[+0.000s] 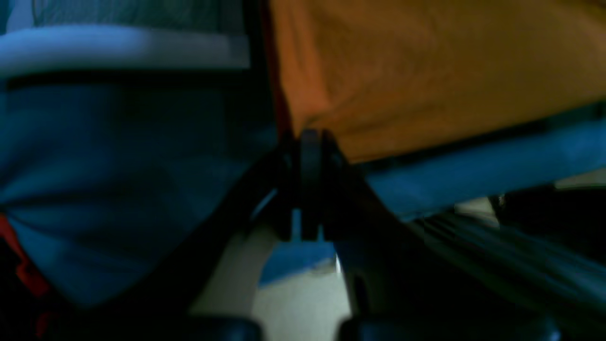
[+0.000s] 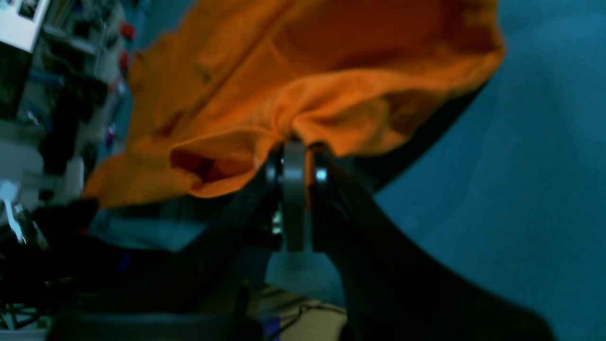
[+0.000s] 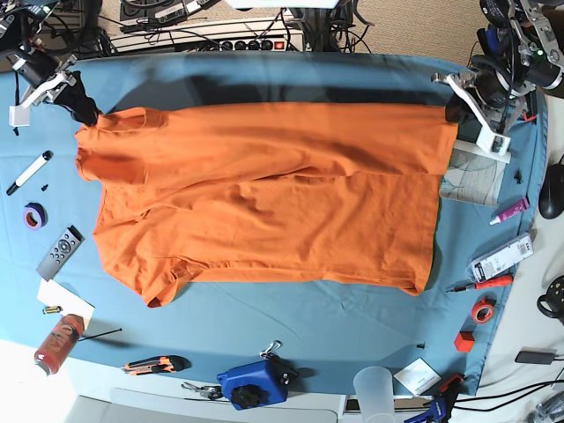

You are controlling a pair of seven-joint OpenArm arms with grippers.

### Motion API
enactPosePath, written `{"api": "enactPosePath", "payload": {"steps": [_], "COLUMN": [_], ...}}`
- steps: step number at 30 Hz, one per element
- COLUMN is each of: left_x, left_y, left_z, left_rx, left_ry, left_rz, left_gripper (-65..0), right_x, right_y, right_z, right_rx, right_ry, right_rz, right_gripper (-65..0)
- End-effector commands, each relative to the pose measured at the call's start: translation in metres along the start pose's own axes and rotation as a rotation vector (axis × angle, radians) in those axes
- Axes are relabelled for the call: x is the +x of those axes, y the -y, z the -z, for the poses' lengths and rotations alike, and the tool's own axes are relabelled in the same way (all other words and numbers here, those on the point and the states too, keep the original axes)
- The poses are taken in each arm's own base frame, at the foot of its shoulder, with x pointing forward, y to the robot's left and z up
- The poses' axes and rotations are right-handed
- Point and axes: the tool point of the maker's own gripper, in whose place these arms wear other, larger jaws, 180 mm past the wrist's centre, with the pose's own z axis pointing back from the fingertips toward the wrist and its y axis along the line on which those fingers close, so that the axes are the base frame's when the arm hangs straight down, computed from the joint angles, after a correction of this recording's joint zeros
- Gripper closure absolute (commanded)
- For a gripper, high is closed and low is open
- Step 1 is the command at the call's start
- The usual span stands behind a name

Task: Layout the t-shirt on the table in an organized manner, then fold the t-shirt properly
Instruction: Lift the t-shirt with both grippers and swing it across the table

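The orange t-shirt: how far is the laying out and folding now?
Laying out is mostly done: the plain orange soft-fabric t-shirt lies spread sideways on the teal-blue draped table. In hand: the right gripper and left gripper pinch its far edge. No fold shows yet.

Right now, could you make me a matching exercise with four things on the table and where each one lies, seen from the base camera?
Things:
1. t-shirt
2. remote control
3. purple tape roll
4. red-handled tool

Places or states:
A. left side, below the purple roll
B. right side, near the table edge
C. spread across the middle, pinched by both claws
D. left side, below the marker

Pairs: 1-C, 2-A, 3-D, 4-B
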Motion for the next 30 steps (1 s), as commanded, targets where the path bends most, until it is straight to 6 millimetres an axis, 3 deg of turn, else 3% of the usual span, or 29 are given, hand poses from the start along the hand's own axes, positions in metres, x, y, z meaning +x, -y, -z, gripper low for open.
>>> {"api": "enactPosePath", "payload": {"steps": [1, 5, 10, 13, 15, 18, 23, 26, 30], "left_x": [0.023, 0.071, 0.145, 0.189, 0.214, 0.248, 0.325, 0.377, 0.431], "left_y": [0.001, 0.003, 0.002, -0.009, -0.013, -0.013, -0.01, -0.009, -0.009], "left_z": [-0.004, -0.005, -0.013, -0.018, -0.013, 0.01, 0.038, 0.035, 0.014], "left_rx": [-0.007, -0.025, -0.027, 0.002, -0.012, -0.061, -0.077, -0.065, -0.051], "left_ry": [0.097, 0.268, 0.472, 0.596, 0.636, 0.634, 0.638, 0.643, 0.642], "left_rz": [0.015, 0.031, 0.086, 0.101, 0.086, 0.089, 0.172, 0.223, 0.26], "left_gripper": [0.0, 0.0, 0.0, 0.0, 0.0, 0.0, 0.0, 0.0, 0.0], "right_x": [0.04, 0.104, 0.17, 0.219, 0.252, 0.296, 0.366, 0.405, 0.449], "right_y": [-0.012, -0.026, -0.024, -0.04, -0.053, -0.074, -0.092, -0.099, -0.119], "right_z": [0.0, 0.007, 0.02, 0.031, 0.037, 0.05, 0.071, 0.078, 0.073], "right_rx": [0.037, 0.066, -0.075, -0.132, -0.183, -0.223, -0.182, -0.163, -0.116], "right_ry": [0.104, 0.217, 0.205, 0.262, 0.31, 0.391, 0.536, 0.573, 0.614], "right_rz": [-0.07, -0.191, -0.383, -0.518, -0.615, -0.711, -0.693, -0.646, -0.59], "right_gripper": [0.0, 0.0, 0.0, 0.0, 0.0, 0.0, 0.0, 0.0, 0.0]}}
